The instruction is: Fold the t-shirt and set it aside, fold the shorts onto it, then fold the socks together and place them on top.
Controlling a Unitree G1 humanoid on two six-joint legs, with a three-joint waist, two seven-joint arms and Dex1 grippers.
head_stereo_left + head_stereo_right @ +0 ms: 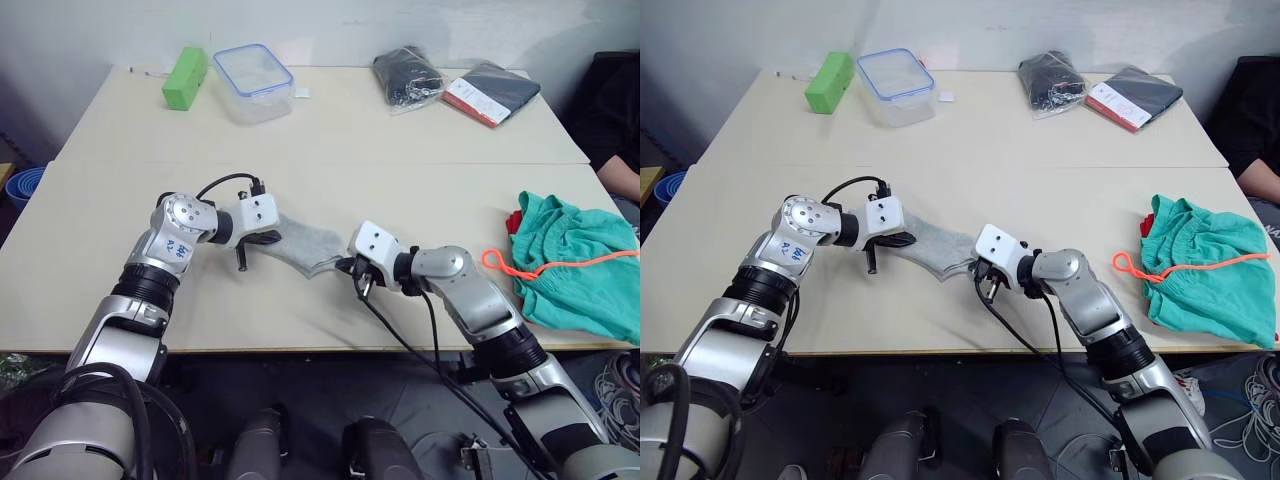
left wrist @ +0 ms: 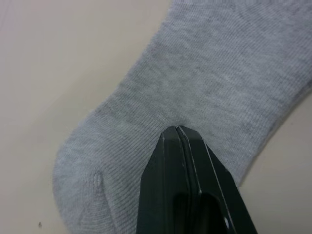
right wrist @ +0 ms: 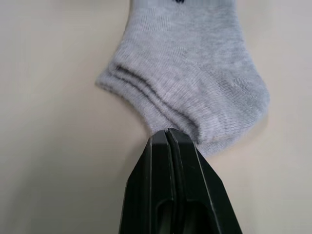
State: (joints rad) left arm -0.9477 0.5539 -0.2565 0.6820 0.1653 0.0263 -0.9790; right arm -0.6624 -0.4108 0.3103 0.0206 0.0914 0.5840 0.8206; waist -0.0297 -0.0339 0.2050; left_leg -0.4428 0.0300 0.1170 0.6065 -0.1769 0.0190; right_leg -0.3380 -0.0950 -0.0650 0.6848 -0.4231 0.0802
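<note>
Socks first: the pair of light grey knit ankle socks [image 1: 305, 245] lies flat on the pale beige table [image 1: 330, 130], near the front edge around the middle, one sock stacked on the other as far as I can tell. Left pincer [image 2: 179, 130] has its two black fingers pressed together right on the grey knit at one end, and the right pincer [image 3: 167, 132] is pressed together too, pinching the edge of the other end, so the pair sits between the two.

Over at about 3 o'clock from the socks, the teal-green fabric shorts [image 1: 575, 265] with the bright orange drawstring [image 1: 550, 265] sit in a rumpled heap at the table's right edge, with a bit of the bright red t-shirt [image 1: 514, 221] poking out from under them.

Way back around 11 to 1 o'clock there's a green block [image 1: 186, 77], a clear plastic box with a blue rim [image 1: 253, 82], a black bundle in a clear bag [image 1: 408, 77] and a dark flat packet with a red edge [image 1: 492, 92].
</note>
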